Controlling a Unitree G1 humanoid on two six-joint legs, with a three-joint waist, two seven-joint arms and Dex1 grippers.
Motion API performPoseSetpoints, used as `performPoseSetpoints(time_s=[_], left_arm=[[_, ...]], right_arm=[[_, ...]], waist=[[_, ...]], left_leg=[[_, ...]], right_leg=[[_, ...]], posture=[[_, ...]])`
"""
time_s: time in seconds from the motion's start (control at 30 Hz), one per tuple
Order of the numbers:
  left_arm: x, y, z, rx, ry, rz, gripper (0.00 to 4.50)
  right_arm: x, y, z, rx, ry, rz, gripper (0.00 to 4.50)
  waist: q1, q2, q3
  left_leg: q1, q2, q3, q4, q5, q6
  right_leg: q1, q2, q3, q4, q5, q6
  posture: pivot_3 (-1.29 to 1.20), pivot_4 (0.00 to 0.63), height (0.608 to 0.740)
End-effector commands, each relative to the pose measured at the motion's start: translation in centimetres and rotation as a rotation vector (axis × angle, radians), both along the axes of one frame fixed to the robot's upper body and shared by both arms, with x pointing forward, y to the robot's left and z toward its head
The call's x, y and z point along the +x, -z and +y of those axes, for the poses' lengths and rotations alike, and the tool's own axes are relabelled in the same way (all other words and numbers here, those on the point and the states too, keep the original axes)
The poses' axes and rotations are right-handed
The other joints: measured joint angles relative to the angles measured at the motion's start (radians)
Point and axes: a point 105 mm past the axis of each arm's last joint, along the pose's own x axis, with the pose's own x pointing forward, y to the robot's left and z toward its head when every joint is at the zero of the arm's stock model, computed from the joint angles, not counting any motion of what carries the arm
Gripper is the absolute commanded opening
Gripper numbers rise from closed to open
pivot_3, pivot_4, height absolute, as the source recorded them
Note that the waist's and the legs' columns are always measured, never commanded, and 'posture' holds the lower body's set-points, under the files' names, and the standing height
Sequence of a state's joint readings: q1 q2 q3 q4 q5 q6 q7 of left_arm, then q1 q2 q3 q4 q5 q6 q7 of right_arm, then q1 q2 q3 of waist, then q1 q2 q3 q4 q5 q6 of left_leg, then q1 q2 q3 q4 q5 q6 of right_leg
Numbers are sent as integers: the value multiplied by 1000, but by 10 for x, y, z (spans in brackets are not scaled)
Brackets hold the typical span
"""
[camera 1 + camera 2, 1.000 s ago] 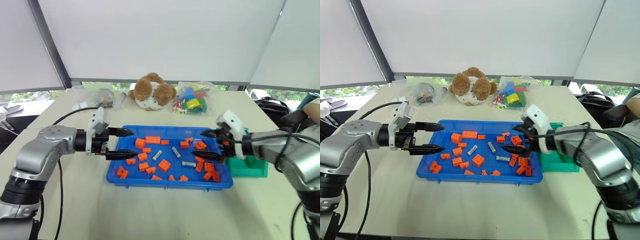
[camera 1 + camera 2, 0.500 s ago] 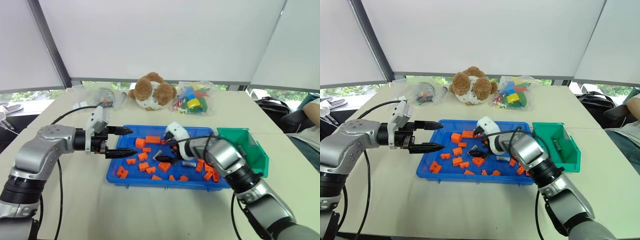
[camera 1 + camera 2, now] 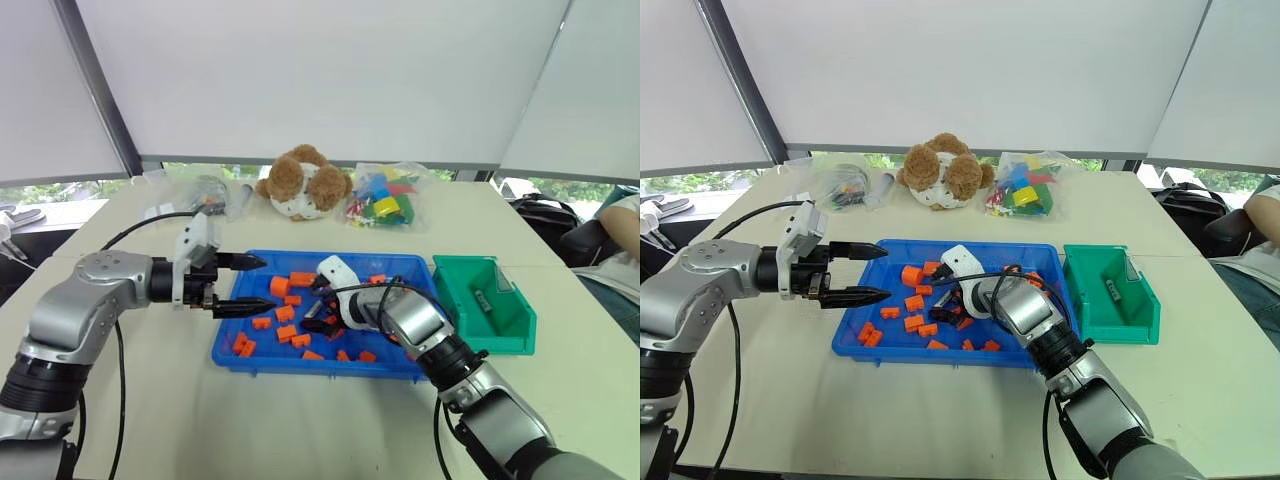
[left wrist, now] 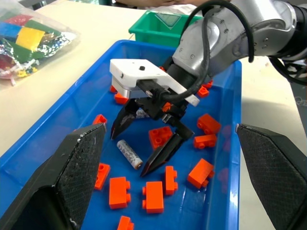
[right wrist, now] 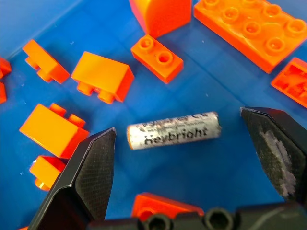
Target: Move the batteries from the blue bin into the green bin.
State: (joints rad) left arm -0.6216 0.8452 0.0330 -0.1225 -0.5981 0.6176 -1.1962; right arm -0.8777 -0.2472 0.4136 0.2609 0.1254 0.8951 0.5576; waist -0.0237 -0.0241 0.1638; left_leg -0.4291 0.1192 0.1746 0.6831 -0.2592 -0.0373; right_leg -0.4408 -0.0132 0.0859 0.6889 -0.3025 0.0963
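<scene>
**A:** What's in the blue bin (image 3: 232,352), and where does everything sit relative to it?

**B:** It lies on the table (image 3: 300,420) in front of the robot. Its floor is scattered with orange toy bricks (image 4: 118,192), and among them lies a battery (image 5: 173,130), flat on the blue floor near the middle of the bin, with bricks close around it but not touching it. In the left wrist view the same battery (image 4: 129,154) lies between the tips of the right gripper's fingers.

**A:** So the right gripper has it?

**B:** No. The right gripper (image 4: 132,152) is down inside the blue bin with its fingers (image 5: 91,167) spread wide, one on either side of the battery, and there is a clear gap on both sides. Nothing is grasped.

**A:** And the left gripper?

**B:** The left gripper (image 3: 258,285) hangs at the blue bin's left end, over its rim, with both fingers apart and nothing between them.

**A:** The green bin?

**B:** The green bin (image 3: 1085,325) stands just beside the blue bin's right end. One battery (image 3: 1111,291) already lies on its floor; I cannot tell whether there is more in it.

**A:** Anything beyond the blue bin?

**B:** Behind its far side sit a brown teddy bear (image 3: 303,183), a clear bag of coloured blocks (image 3: 383,197) and, further left, another clear bag of small parts (image 3: 196,197). A person's arm (image 3: 622,215) shows well off to the right of the green bin.
</scene>
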Motion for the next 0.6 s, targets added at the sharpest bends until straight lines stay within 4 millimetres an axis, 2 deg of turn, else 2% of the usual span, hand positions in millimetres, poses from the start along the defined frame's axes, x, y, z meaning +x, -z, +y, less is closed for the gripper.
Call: performPoseSetpoints(time_s=[0.03, 0.1, 0.2, 0.27, 0.33, 0.4, 0.5, 0.6], left_arm=[[-4, -10, -1, -4, 10, -59, 4500], [-4, -10, -1, -4, 11, -59, 4500], [-4, -9, -1, -5, 11, -59, 4500], [-4, -9, -2, -6, 12, -59, 4500], [-4, -9, -3, -8, 15, -58, 4500], [-4, -9, -3, -10, 17, -57, 4500], [-5, -9, -5, -14, 23, -54, 4500], [-5, -7, -7, -19, 30, -48, 4500]], right_arm=[[1, 1, -1, -6, 11, 4, 4206], [1, 2, -2, -10, 13, 1, 3570], [1, 1, -4, -11, 13, 0, 2195], [0, -3, -3, -6, 9, -4, 2190], [2, -16, -4, 0, 4, -35, 2190], [9, -48, -12, 59, 46, -100, 2190], [15, -105, -43, 149, 147, -224, 2190], [15, -146, -109, 170, 328, -342, 2190]], waist=[[0, 0, 0], [0, 0, 0], [0, 0, 0], [1, 0, 0], [1, 0, 0], [2, 0, 0], [6, 1, 0], [14, 1, 0]], left_leg=[[0, 0, 0, 0, 0, 0], [0, 0, -1, 0, 0, 0], [0, 0, -1, 0, 0, 0], [0, 0, -2, 0, 0, -1], [0, 0, -2, 0, 0, -1], [0, 0, -2, 0, 0, -1], [-3, 0, -3, 0, 1, -1], [-6, 0, -5, 1, 1, -1]], right_leg=[[0, 0, 0, 0, 0, 0], [0, 0, -1, 0, 0, 0], [1, 0, -2, 0, 0, 0], [1, 0, -2, 0, 0, 0], [1, 0, -3, 0, 0, 0], [1, 0, -3, 0, 0, 0], [-1, -1, -3, 0, 0, 0], [-3, -1, -5, -1, 0, 0]], posture=[[0, 150, 710], [0, 150, 710], [0, 150, 710], [0, 150, 710], [0, 150, 710], [0, 150, 710], [0, 150, 710], [0, 150, 710]])
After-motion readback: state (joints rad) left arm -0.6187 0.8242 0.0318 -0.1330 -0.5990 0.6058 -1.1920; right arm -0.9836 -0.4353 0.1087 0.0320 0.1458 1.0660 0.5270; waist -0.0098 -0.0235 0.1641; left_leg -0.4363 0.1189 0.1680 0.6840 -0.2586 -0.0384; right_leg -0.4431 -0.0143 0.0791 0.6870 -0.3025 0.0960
